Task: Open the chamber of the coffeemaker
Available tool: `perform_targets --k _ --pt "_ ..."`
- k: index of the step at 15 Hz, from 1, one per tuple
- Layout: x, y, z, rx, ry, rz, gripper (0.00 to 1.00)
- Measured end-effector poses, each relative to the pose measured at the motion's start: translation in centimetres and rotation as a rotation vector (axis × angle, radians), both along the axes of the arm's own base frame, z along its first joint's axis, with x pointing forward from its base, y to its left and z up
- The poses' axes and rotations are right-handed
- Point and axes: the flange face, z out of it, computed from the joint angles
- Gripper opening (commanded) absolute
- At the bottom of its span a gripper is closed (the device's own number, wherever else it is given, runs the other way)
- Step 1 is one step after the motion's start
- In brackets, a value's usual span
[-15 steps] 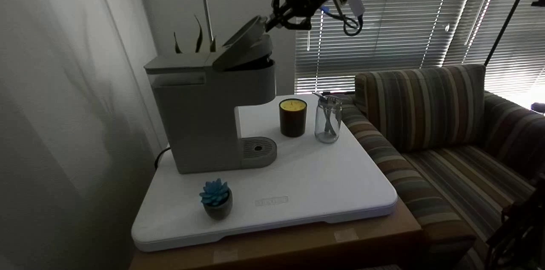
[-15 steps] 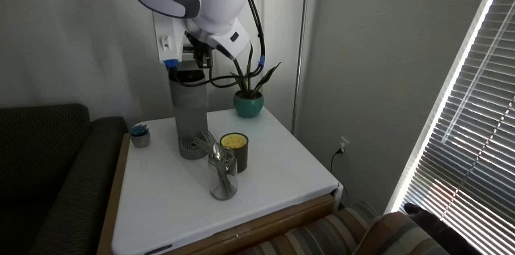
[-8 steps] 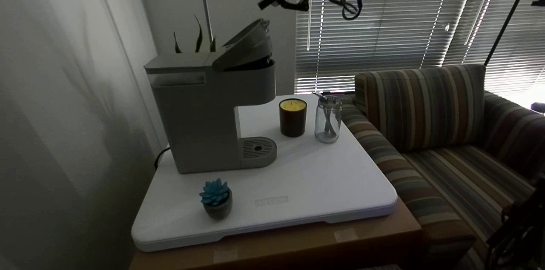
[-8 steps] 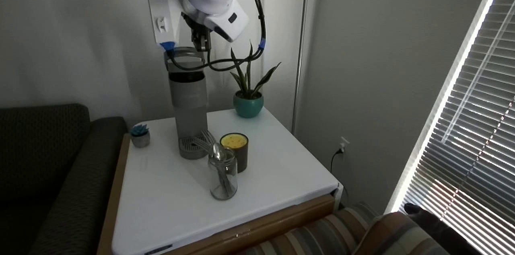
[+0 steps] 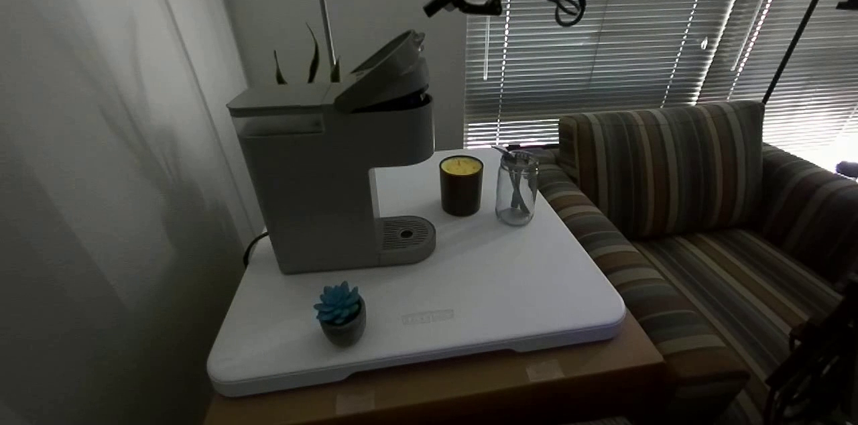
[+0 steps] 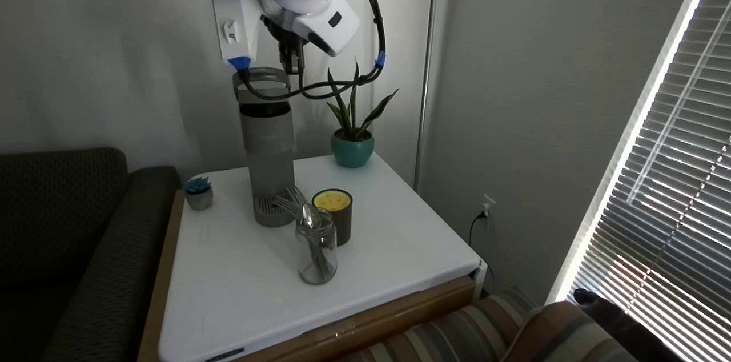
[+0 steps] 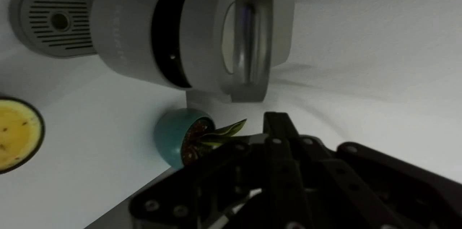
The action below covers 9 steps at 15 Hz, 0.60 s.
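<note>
1. At the top of the coffeemaker (image 5: 322,177), which is set on the white counter (image 5: 496,287), the chamber lid (image 5: 385,74) is seen tilted up, with a dark gap under its front.
2. Above the front of this chamber lid, the pincer (image 7: 277,116) is held apart from it; its fingers are brought together and nothing is gripped.
3. From the look, the chamber lid is judged to be of hard, smooth plastic: stiff and rather light, not very fragile, though some resistance may be met at the hinge.
4. If more lifting is needed, it should be pushed from below at the front rim (image 7: 263,41), near the middle, so that twisting is avoided.
5. Because of the smooth surface, slipping can be expected; by a hard push the coffeemaker itself could be shifted, so a slow movement is advised.
6. By judgement, the chamber is already opened; whether any further travel is left cannot be told.
</note>
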Motion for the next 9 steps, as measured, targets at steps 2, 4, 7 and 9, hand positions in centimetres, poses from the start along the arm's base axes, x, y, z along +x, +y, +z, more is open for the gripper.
perform_targets --k 2,4,7,9 --pt "-0.7 -1.3 -0.3 -0.039 0.020 -0.043 0.00" --pt "-1.3 -1.8 -0.6 -0.052 0.054 -0.064 0.00" --pt "-1.9 -1.5 -1.1 -0.049 0.120 -0.075 0.00" --pt "-2.1 -0.7 -1.5 -0.037 0.148 -0.066 0.00"
